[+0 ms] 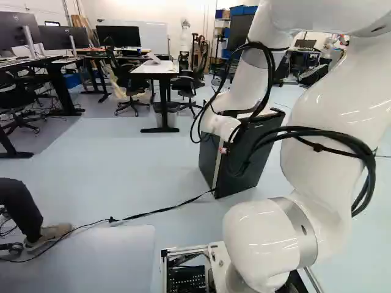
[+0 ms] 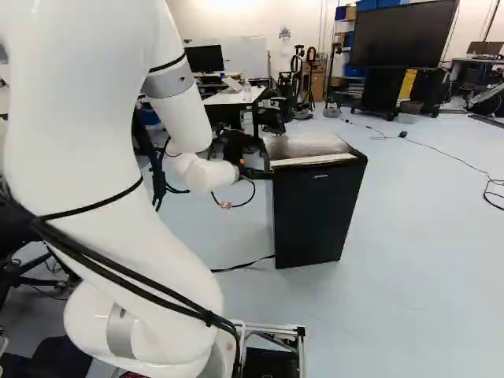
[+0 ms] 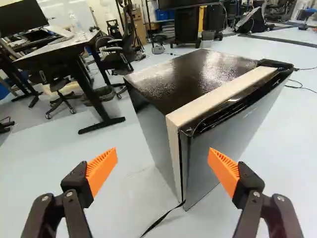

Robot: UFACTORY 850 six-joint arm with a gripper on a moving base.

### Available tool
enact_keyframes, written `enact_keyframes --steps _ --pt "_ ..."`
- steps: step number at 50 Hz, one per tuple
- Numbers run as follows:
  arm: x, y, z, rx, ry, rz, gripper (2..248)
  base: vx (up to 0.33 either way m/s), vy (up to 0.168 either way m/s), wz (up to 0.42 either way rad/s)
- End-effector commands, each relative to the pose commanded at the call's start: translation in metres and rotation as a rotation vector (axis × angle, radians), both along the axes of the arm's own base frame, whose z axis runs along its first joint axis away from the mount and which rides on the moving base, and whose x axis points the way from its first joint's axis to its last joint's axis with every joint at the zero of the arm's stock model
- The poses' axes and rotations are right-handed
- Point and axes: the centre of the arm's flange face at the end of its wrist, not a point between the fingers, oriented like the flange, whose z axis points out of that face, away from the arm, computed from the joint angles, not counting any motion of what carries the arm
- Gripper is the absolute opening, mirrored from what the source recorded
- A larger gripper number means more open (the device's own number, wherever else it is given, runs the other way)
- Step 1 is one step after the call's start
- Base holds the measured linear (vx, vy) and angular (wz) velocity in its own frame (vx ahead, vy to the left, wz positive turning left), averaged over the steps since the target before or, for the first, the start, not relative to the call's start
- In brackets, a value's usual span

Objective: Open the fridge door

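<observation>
My black claw: released — orange-padded fingers wide apart
Small black fridge: middle of right base view — door closed

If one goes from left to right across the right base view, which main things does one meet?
White robot arm → white-topped table → black fridge → large dark screen.

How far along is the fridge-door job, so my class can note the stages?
Done: the claw is up beside the fridge. In hand: nothing gripped; its orange pads stand wide apart. Left: the door looks shut, so catching its edge and swinging it open apparently remain.
</observation>
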Motion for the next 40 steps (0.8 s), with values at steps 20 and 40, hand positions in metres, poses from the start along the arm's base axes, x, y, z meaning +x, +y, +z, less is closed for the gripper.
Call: enact_keyframes --steps 20,40 --pt "0.023 -0.003 -0.008 0.037 -0.001 -0.108 247 0.000 0.000 0.000" --pt "0.036 -0.009 -0.032 0.068 0.030 -0.227 247 0.000 0.000 0.000"
